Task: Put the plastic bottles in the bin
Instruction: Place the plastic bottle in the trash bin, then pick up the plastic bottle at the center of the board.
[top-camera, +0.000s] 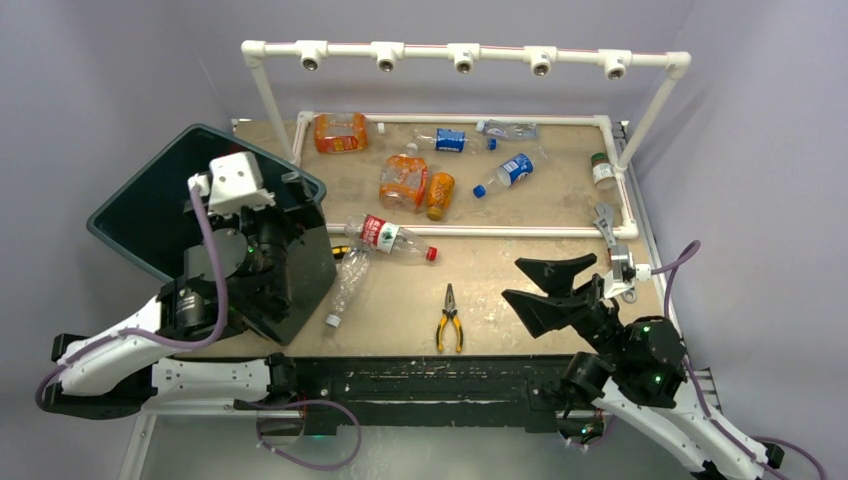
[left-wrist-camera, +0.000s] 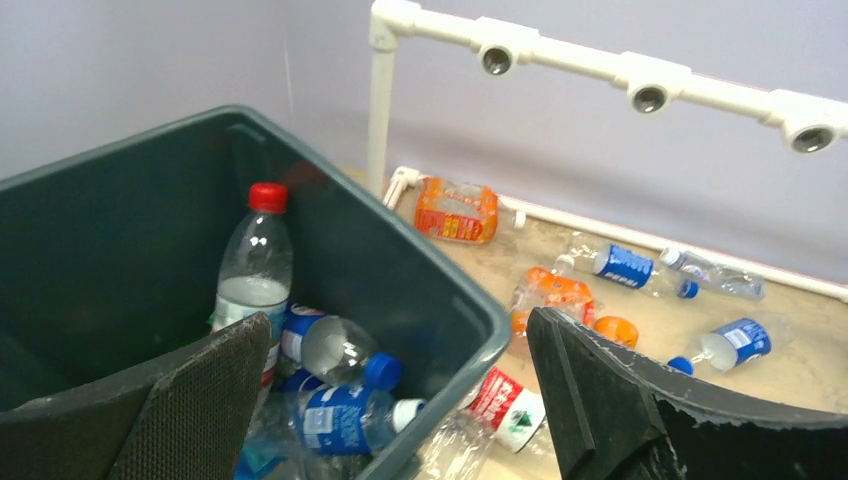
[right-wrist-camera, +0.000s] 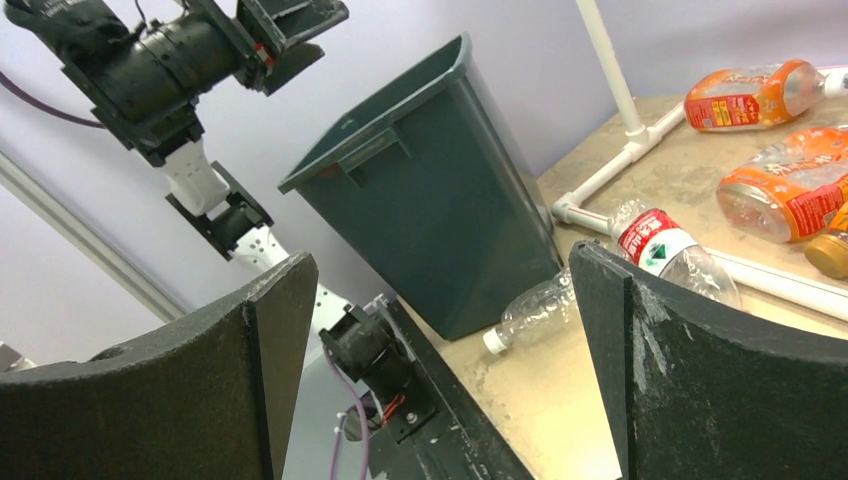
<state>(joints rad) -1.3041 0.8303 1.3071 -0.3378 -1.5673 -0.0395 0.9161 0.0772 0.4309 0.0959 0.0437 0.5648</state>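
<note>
Teal rim of bin (left-wrist-camera: 420, 256) under spread, empty left jaws (right jaws spread too), perhaps five bottles (left-wrist-camera: 255, 280) piled inside.

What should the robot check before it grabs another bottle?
1. Left hand empty: ok, jaws wide, at the bin.
2. Right hand empty: ok, jaws wide, nothing between.
3. Bottles inside the bin: ok, a red-capped bottle and blue-labelled bottles are in it.
4. Table cleared: not ok, a red-labelled bottle, a crushed clear bottle and others wait.
5. Pliers out of the way: ok, apart from the bottles.
6. Room in the bin: ok, the pile sits low.
</note>
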